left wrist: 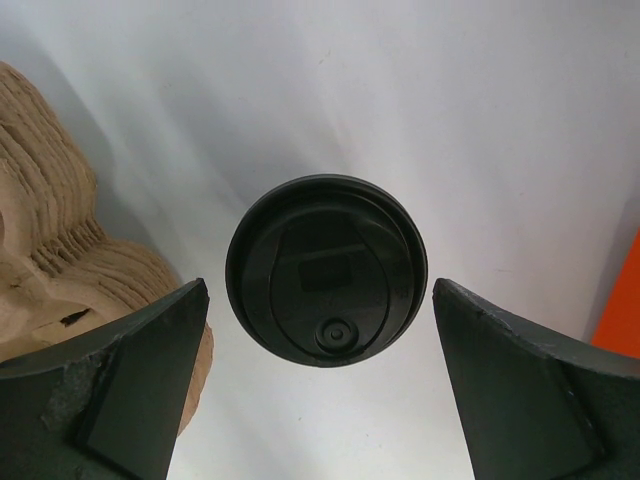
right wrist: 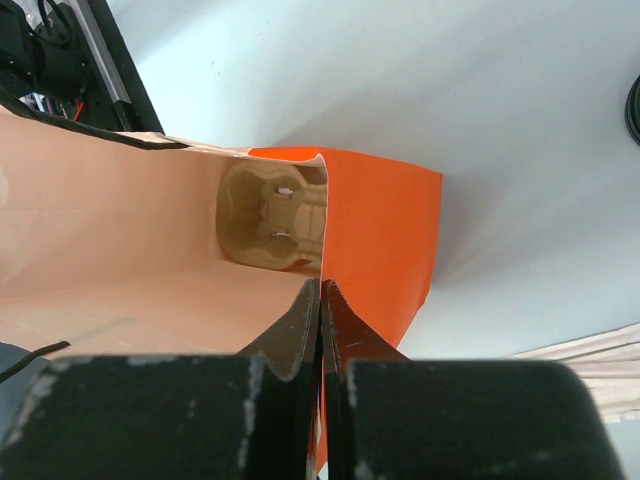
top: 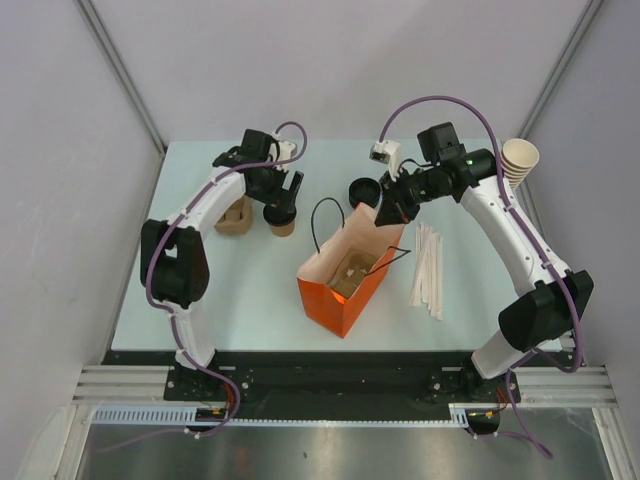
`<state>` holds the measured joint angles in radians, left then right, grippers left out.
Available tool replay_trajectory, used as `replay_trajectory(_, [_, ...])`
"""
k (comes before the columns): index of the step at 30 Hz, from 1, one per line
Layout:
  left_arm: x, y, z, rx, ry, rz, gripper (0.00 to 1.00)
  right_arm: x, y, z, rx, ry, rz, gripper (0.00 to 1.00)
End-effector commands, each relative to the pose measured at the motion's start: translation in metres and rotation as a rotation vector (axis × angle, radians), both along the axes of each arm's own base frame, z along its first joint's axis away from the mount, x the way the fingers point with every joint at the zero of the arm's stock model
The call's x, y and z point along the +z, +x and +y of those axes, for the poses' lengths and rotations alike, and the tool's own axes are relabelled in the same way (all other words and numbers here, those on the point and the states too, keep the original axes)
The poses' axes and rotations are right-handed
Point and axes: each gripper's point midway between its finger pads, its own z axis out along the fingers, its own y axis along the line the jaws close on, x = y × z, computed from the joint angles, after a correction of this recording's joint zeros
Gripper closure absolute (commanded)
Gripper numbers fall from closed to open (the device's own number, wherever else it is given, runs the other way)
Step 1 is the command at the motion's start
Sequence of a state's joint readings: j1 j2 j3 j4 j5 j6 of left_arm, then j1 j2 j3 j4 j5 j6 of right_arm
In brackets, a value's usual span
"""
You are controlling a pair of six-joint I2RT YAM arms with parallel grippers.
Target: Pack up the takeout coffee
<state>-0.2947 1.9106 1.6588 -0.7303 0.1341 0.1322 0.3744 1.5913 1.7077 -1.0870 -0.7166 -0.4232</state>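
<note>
The takeout coffee (top: 283,220), a small brown paper cup with a round black lid (left wrist: 326,270), stands on the table left of the orange bag (top: 345,285). My left gripper (top: 284,192) is open and hovers just above it; in the left wrist view the gripper (left wrist: 320,400) has its fingers (left wrist: 130,380) spread wider than the lid, not touching it. My right gripper (top: 392,208) is shut on the bag's far rim (right wrist: 322,250) and holds the bag open. A pulp cup carrier (right wrist: 275,215) lies at the bottom of the bag.
A stack of pulp carriers (top: 235,218) stands just left of the coffee, also in the left wrist view (left wrist: 50,250). A stack of black lids (top: 362,190) is behind the bag. Tan cups (top: 519,158) are far right. Wooden stirrers (top: 428,268) lie right of the bag.
</note>
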Motion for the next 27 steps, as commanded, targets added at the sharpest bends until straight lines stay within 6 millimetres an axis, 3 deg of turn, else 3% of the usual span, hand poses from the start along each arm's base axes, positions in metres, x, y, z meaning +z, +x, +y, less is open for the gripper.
replay_trajectory(1, [-0.001, 0.006, -0.004, 0.006, -0.014, -0.015, 0.01, 0.007, -0.001, 0.003, 0.015, 0.027, -0.01, 1.0])
replay_trajectory(27, [-0.02, 0.002, 0.003, 0.062, -0.055, -0.002, 0.05, 0.005, 0.003, 0.002, 0.006, 0.032, 0.005, 1.0])
